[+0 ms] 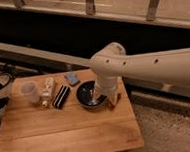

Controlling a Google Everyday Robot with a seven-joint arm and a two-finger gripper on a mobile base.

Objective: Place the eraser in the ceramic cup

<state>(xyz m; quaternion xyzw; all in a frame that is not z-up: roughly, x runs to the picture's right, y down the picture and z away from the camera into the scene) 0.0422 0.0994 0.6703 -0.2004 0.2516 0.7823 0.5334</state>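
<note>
Gripper (pixel 103 97) hangs high at the right side of the dark bowl (pixel 83 94), over its right rim, pointing down at the table. From my feed I cannot tell how far it is open, nor whether it has hold of anything; its tip merges with the bowl's dark inside.

Largest on my screen is the white arm (pixel 153 65), which comes in from the right edge, runs leftward above the table's far right corner, bends at a rounded joint and drops to the gripper. Under it lies the wooden table (pixel 68 130), a pale plank top that fills the lower left of the view, with speckled floor (pixel 168 132) to its right.

On the table, the dark bowl is the biggest item, round and set toward the far right part of the top. The ceramic cup (pixel 29 91) stands upright near the far left corner, well apart from the bowl and from the gripper. Just right of the cup lies a small white object (pixel 47 92), long and on its side; I cannot make out what it is.

The eraser (pixel 60 96) lies flat on the wood between that white object and the bowl, angled, its pale stripes showing, clear of the cup. Smallest is a blue-grey pad (pixel 71 78), behind the eraser and bowl.
</note>
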